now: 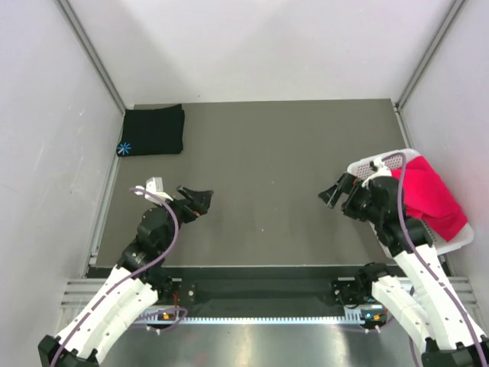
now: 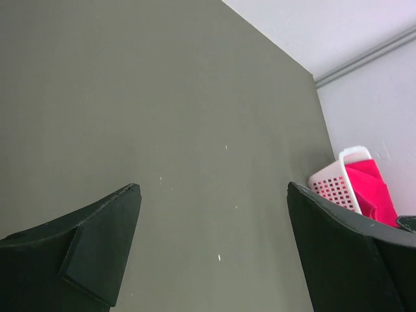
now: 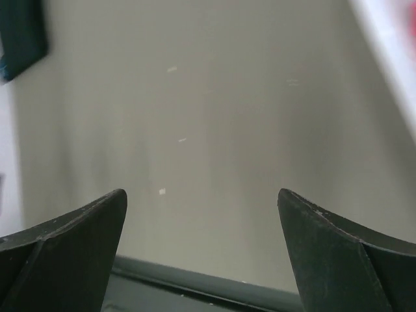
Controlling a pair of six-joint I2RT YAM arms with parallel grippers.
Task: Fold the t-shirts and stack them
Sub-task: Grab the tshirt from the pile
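Note:
A black t-shirt lies folded at the table's far left corner, with a light-blue starburst mark at its near left corner; its dark edge shows at the top left of the right wrist view. A red-pink t-shirt sits bunched in the white basket at the right edge, also seen as pink cloth in the left wrist view. My left gripper hovers open over the bare mat at the near left. My right gripper is open just left of the basket. Both hold nothing.
White walls enclose the grey table on three sides, with metal posts at the far corners. The basket overhangs the right edge of the mat. A dark rail runs along the near edge between the arm bases.

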